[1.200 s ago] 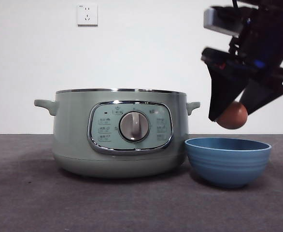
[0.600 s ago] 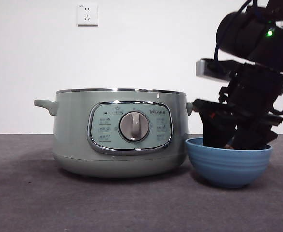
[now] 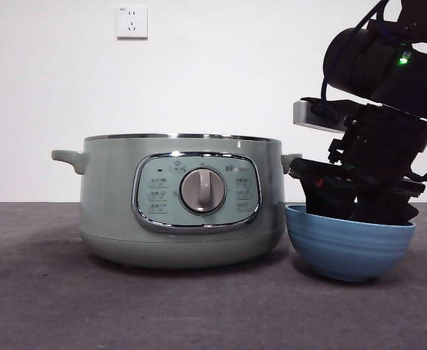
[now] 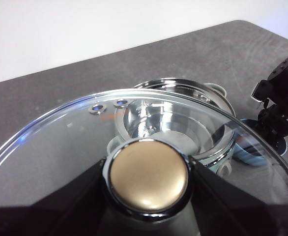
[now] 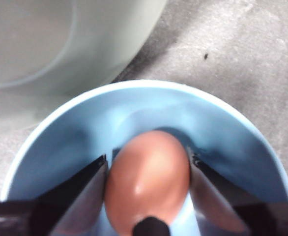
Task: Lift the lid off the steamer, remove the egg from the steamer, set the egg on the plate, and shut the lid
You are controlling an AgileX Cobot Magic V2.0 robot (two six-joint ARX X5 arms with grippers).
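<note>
At the right of the front view, the right tool [image 3: 359, 211] reaches down inside the plate [image 3: 348, 251], which tilts slightly beside the steamer [image 3: 181, 200] at centre on the grey worktop [image 3: 53, 306]. Its jaws pinch the brown egg [image 5: 148, 179] low in the plate. The left tool [image 4: 146, 196] clamps the knob of the lid [image 4: 60, 142], held up to the side of the open steamer.
</note>
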